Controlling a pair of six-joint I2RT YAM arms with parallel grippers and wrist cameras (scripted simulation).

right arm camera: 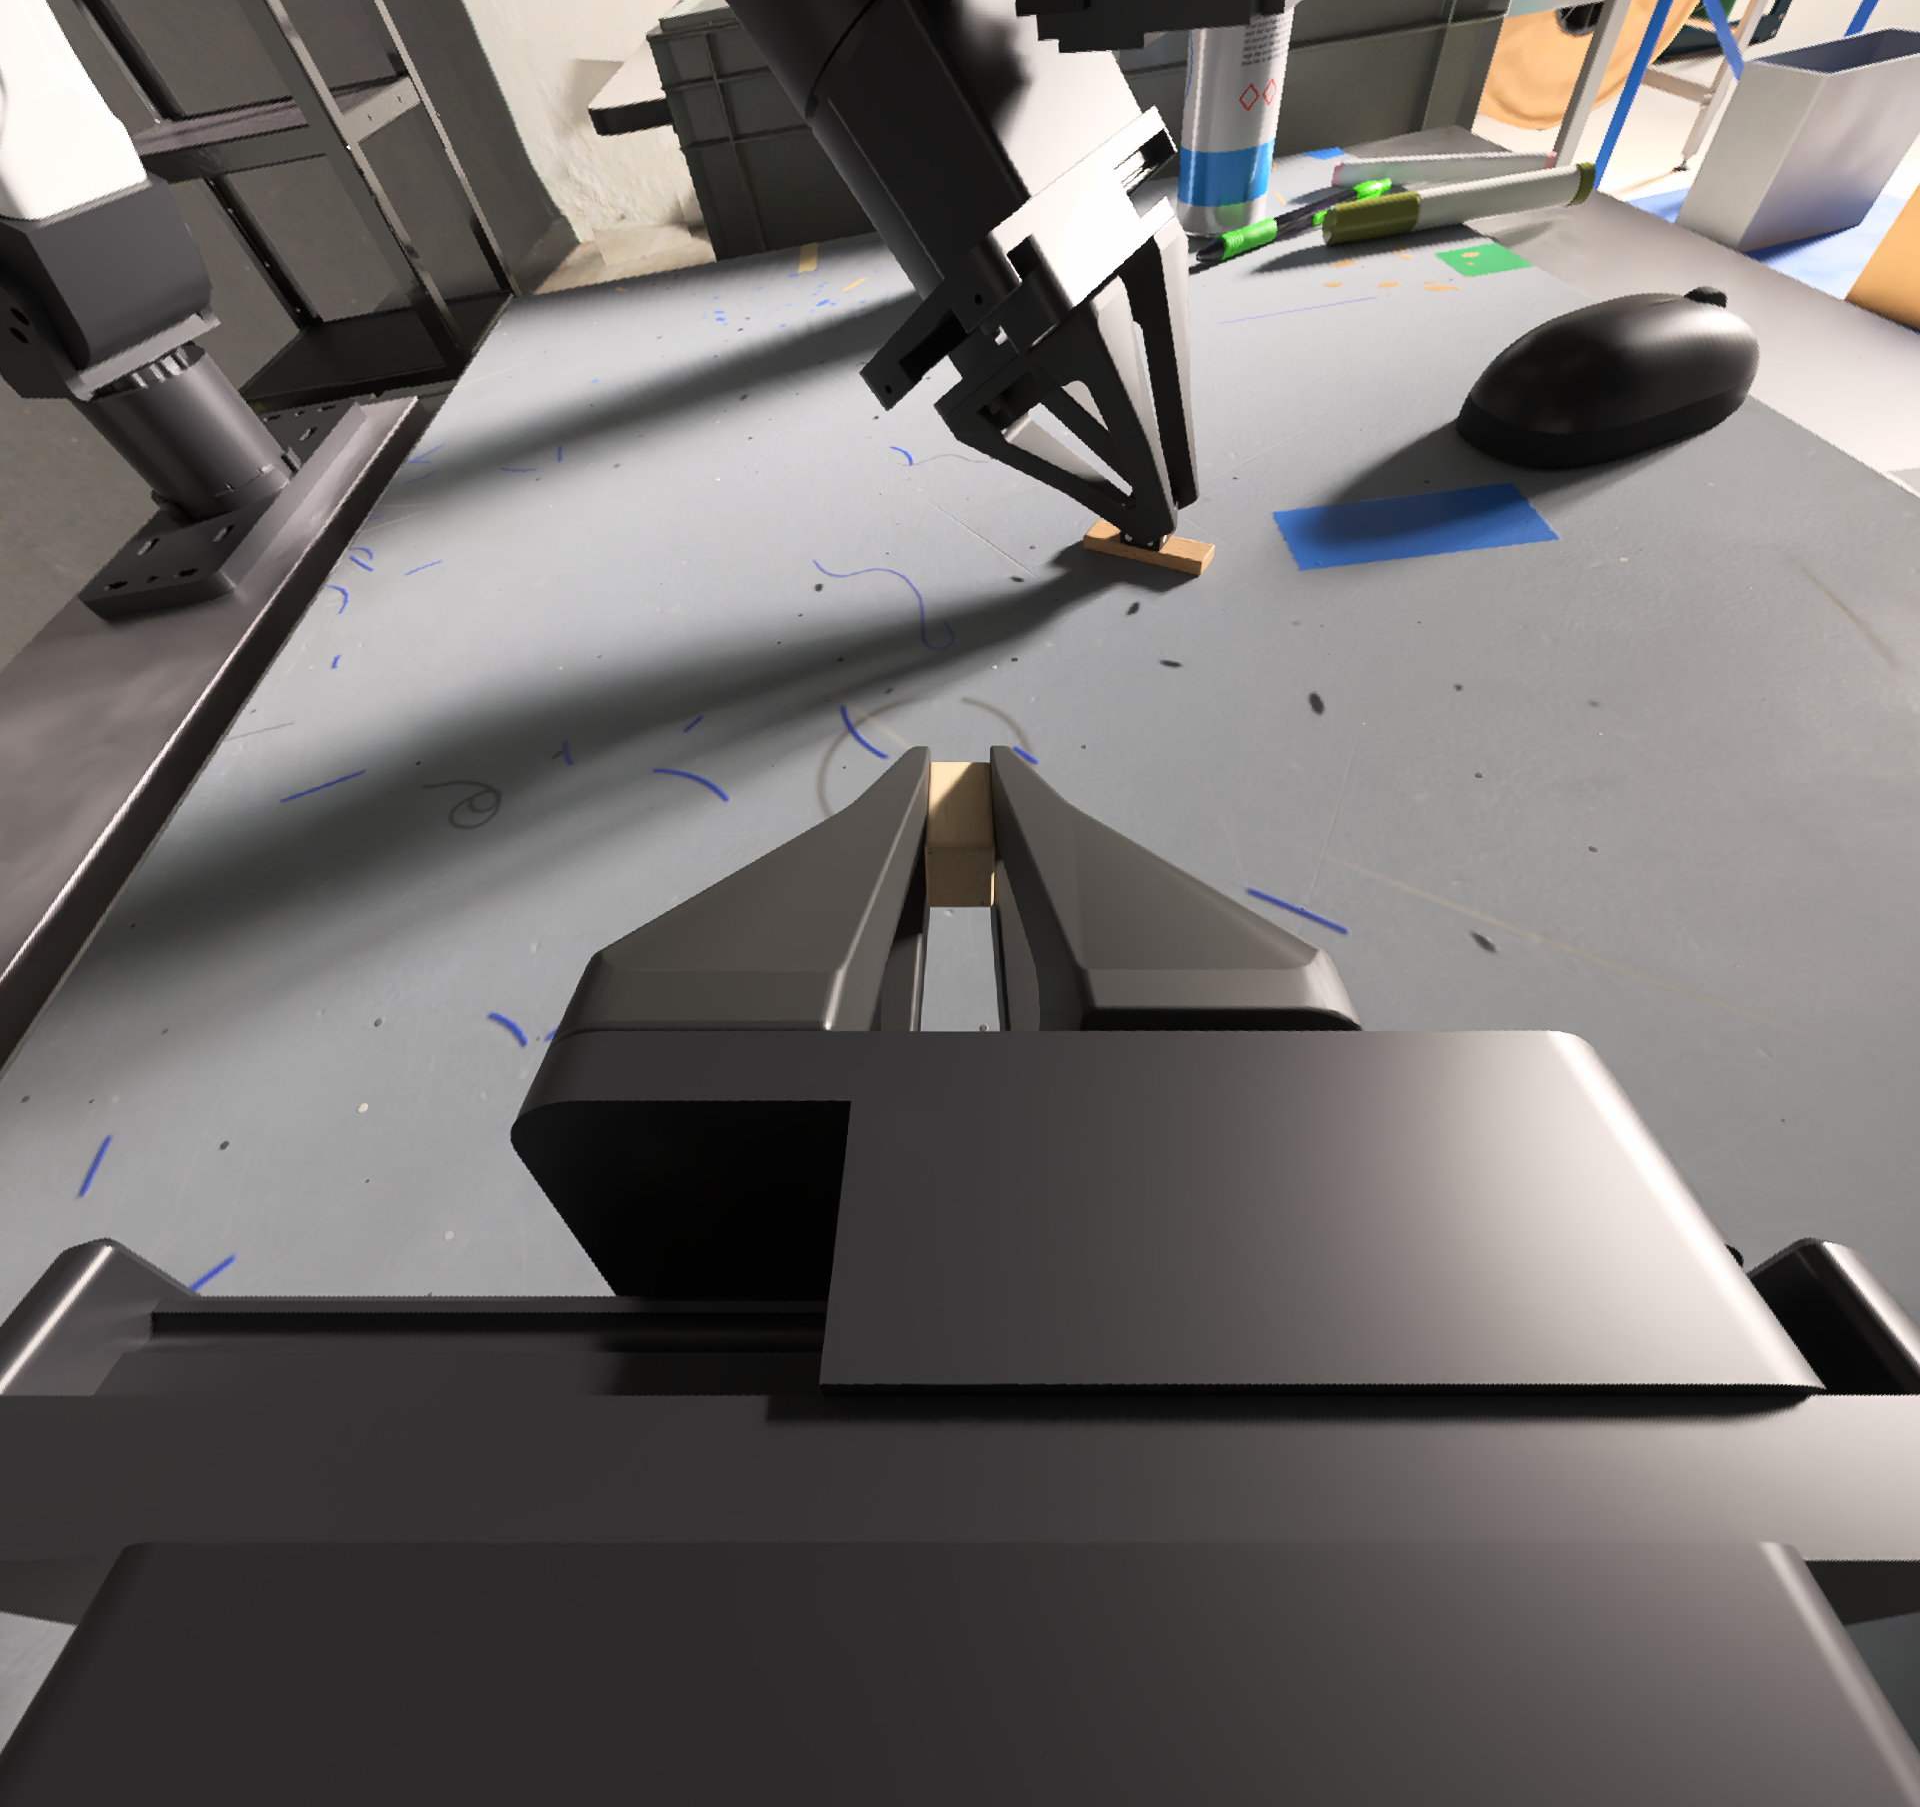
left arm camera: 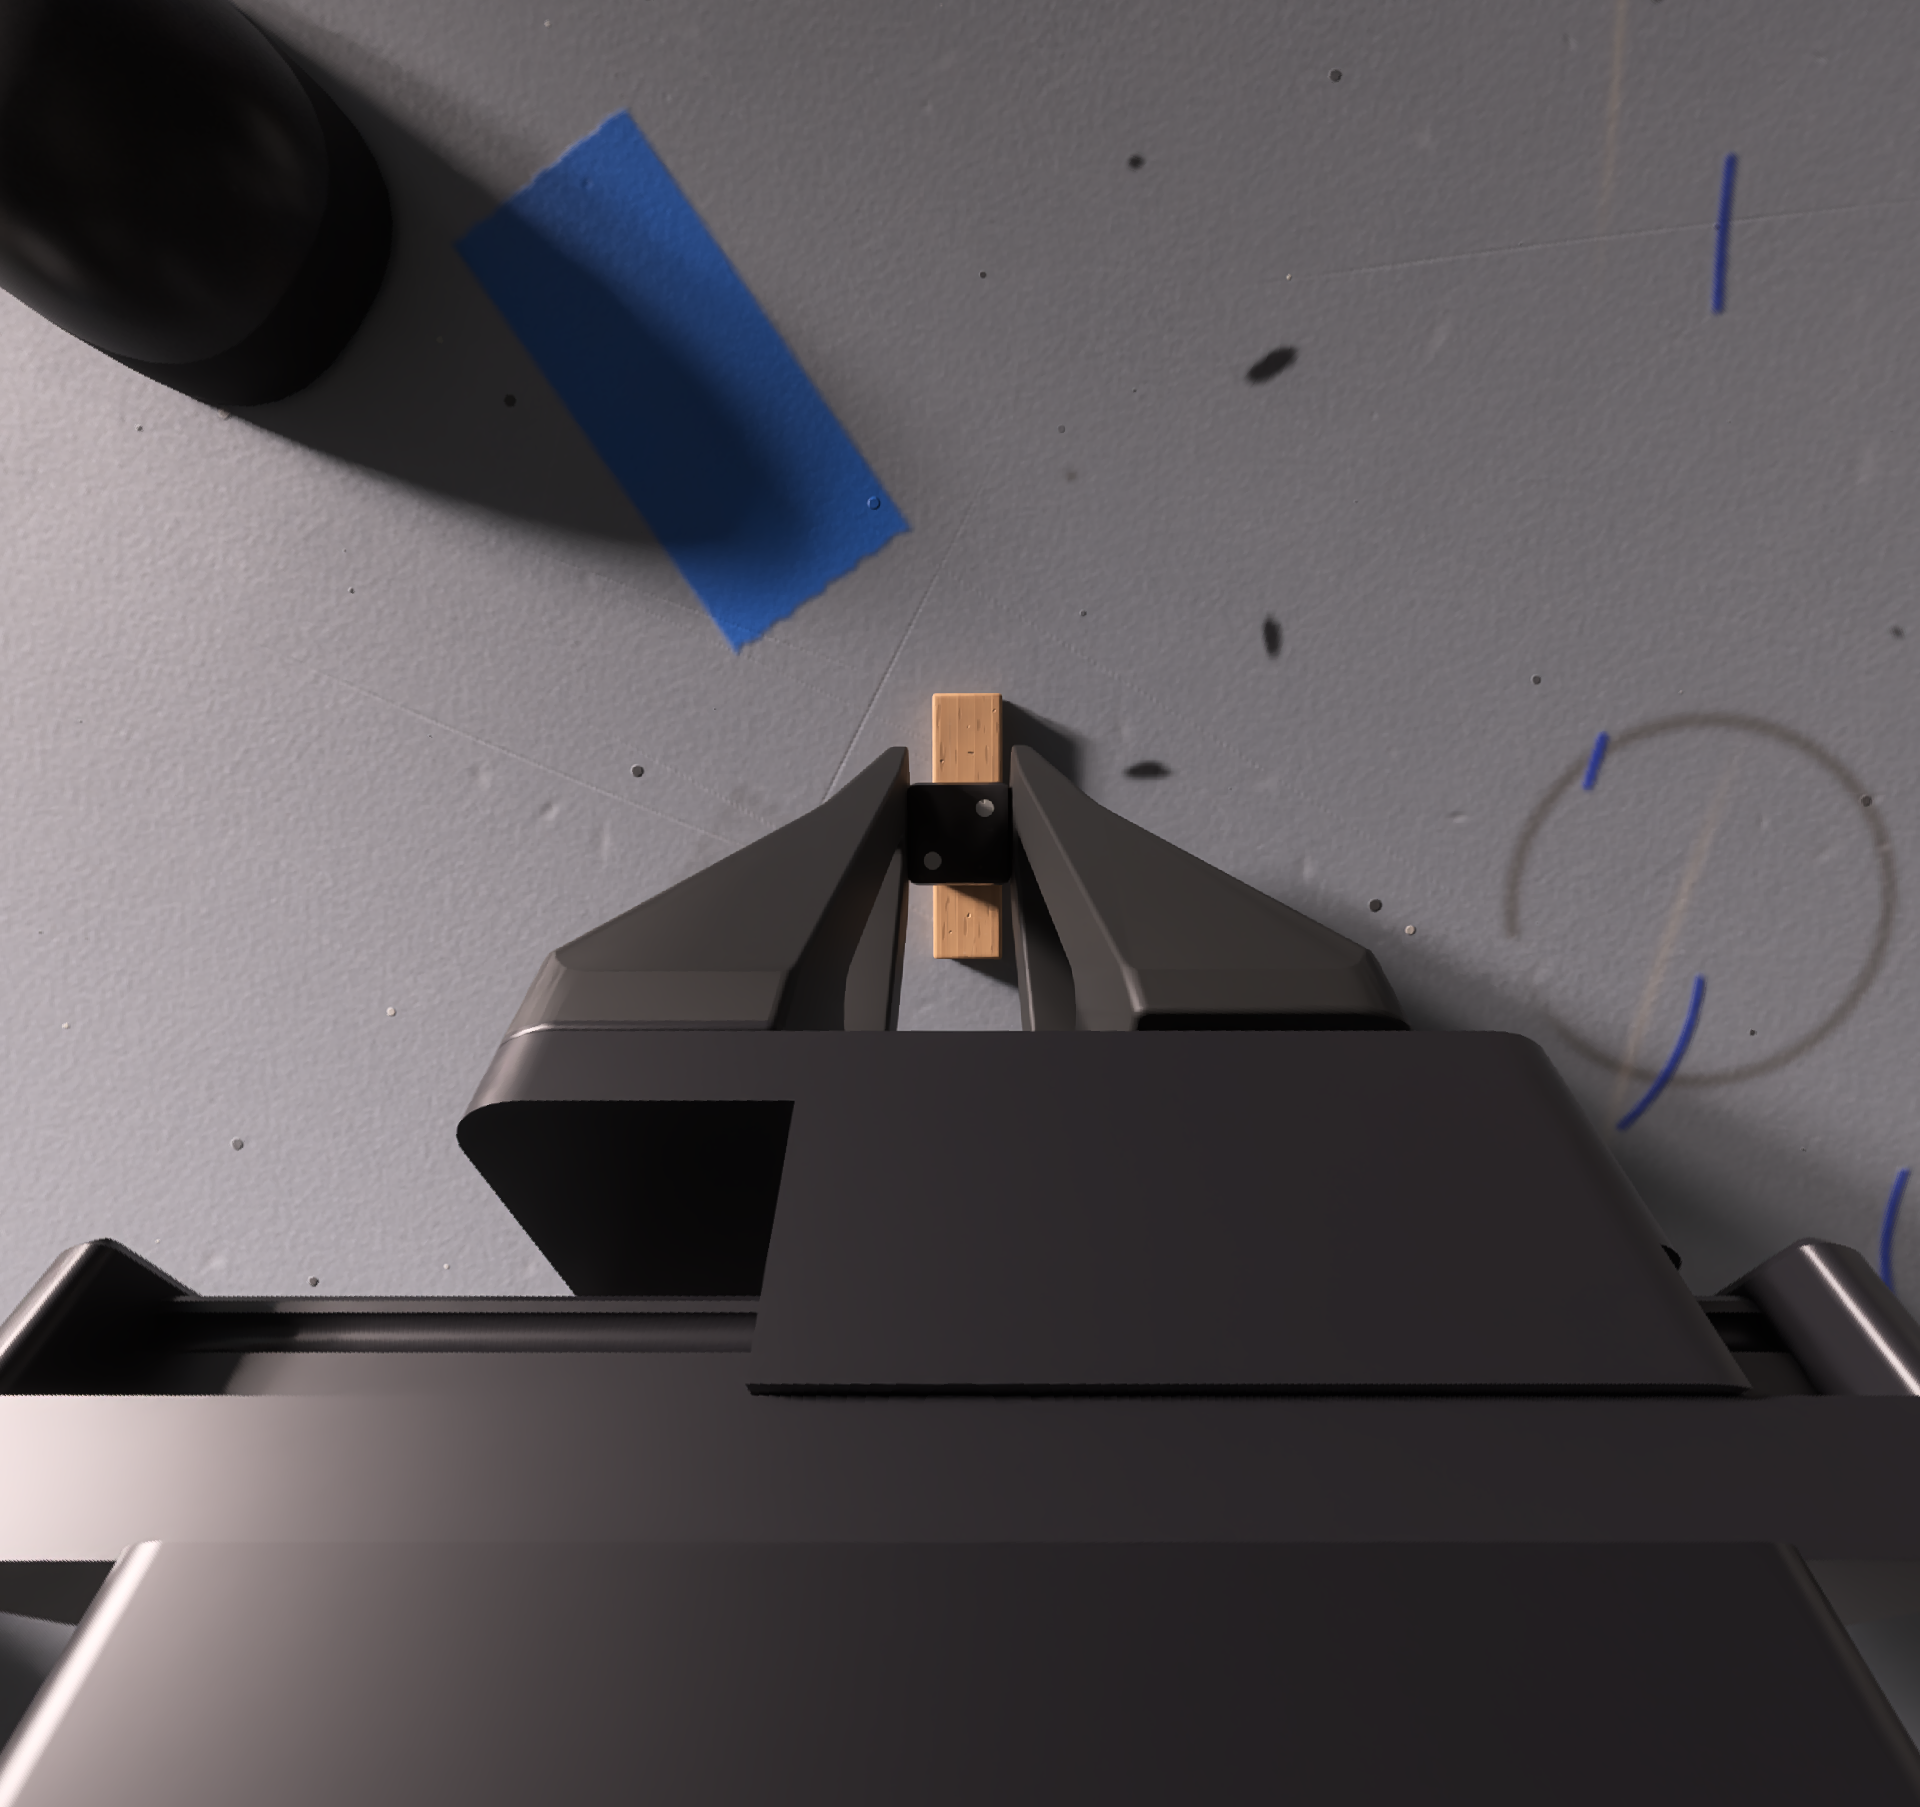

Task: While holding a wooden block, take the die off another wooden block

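Counting two wooden blocks (right arm camera: 1148, 549) (right arm camera: 958, 827), one black die (left arm camera: 958, 834), two grippers (left arm camera: 958, 781) (right arm camera: 959, 760).

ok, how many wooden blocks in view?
2. One flat wooden block lies on the table under the black die, between the left claw's fingers. The other block is clamped in the right claw, off the table.

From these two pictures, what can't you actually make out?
- Die: in the left wrist view only its top shows; in the right wrist view the left hand hides it.
- Held block: the right hand's fingers cover its sides.
- Mouse: cut off by the left wrist view's edge.
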